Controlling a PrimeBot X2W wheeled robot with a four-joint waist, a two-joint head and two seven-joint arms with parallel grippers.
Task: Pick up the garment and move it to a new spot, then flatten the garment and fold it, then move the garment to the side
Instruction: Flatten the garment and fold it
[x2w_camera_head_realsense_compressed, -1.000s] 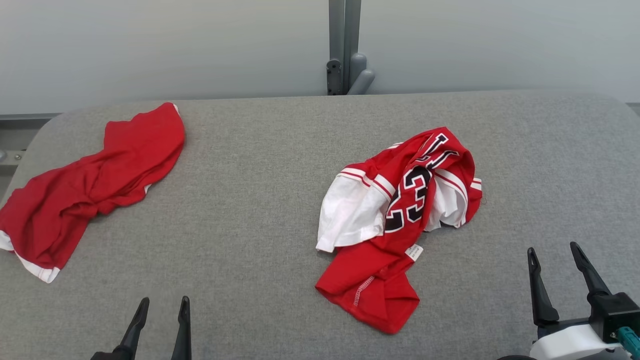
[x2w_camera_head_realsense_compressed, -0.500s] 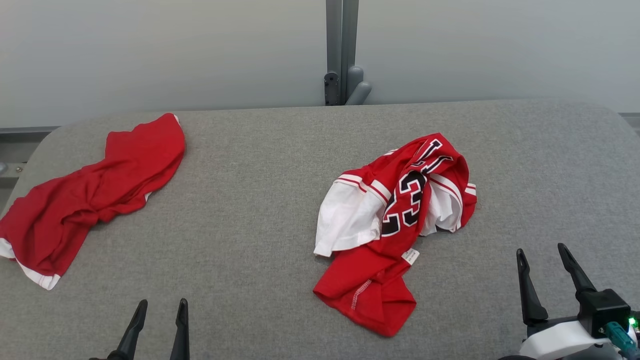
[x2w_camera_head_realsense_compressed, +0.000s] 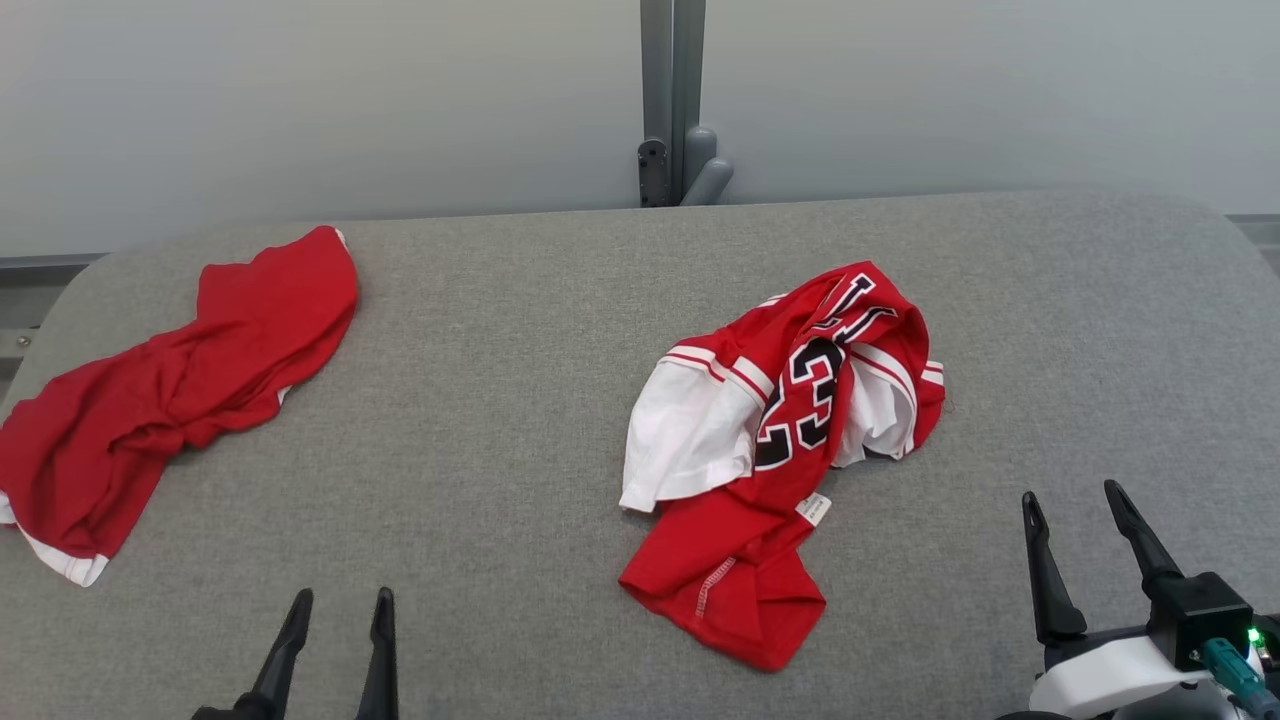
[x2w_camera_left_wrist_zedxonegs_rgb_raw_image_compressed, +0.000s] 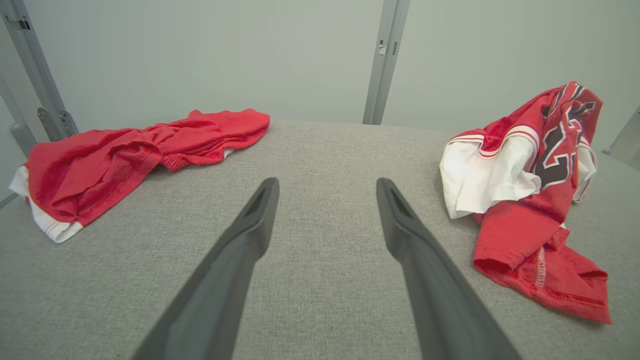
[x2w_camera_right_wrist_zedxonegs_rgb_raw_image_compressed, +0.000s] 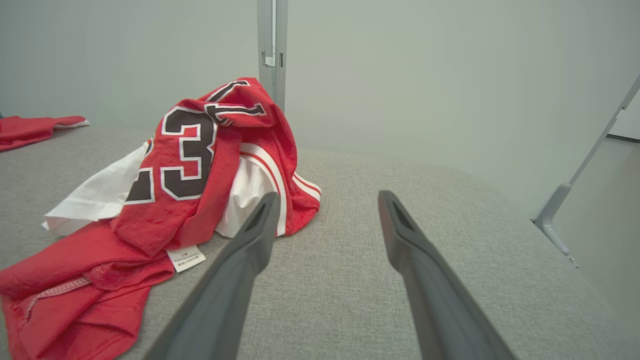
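Jersey (x2w_camera_head_realsense_compressed: 780, 440), red with white parts and a black 23, is found bunched in a heap on the grey padded table (x2w_camera_head_realsense_compressed: 500, 400). It lies ahead of the right gripper (x2w_camera_head_realsense_compressed: 1070, 492) and to its left, near but not touching. No part of it is held. The right gripper's two dark fingers are spread wide with nothing between them, and bare table covering is seen between the tips in the right wrist view. The left gripper (x2w_camera_head_realsense_compressed: 342, 594) is likewise spread and empty, with the jersey well off to its right and a second red garment (x2w_camera_head_realsense_compressed: 170, 400) well apart, ahead and to its left. Both grippers are set low at the near edge with fingers pointed forward, which is judged to be a ready stance before the first pick. The jersey is folded over itself, with its care label (x2w_camera_head_realsense_compressed: 813, 509) turned out. The near lower hem, taken by the left gripper, is therefore judged the likely first grasp; the pick-up is not yet begun.
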